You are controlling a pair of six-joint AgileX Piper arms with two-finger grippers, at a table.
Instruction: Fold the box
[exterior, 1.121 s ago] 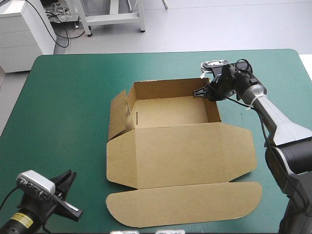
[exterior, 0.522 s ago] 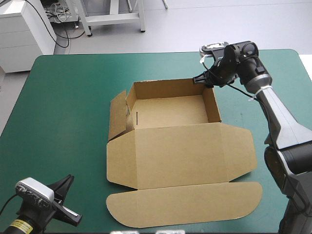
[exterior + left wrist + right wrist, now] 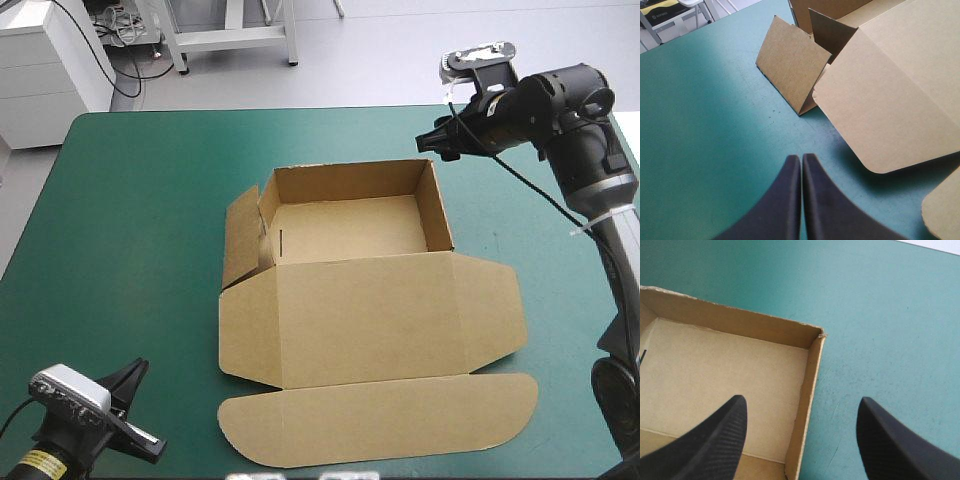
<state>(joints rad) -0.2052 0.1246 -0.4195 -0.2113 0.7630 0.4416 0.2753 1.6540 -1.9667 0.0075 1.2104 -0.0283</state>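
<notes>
The brown box (image 3: 350,228) stands as an open tray in the middle of the table, its lid (image 3: 370,320) lying flat toward the near edge. One side flap (image 3: 240,235) leans outward on its left. My right gripper (image 3: 432,146) hangs open above the tray's far right corner (image 3: 821,334), holding nothing; the right wall (image 3: 807,390) runs below the gap between its fingers. My left gripper (image 3: 140,368) is shut and empty near the table's near left corner. From the left wrist, that gripper (image 3: 801,157) points at the leaning flap (image 3: 790,65) and the lid's rounded corner (image 3: 875,165).
The lid's rounded front tongue (image 3: 380,420) lies close to the table's near edge. Teal-green cover (image 3: 130,230) stretches between my left gripper and the box. More of it (image 3: 560,270) lies right of the box under my right arm.
My right gripper has opened, let go of the tray's right wall and risen up and to the right. My left gripper has drawn back slightly toward the near edge.
</notes>
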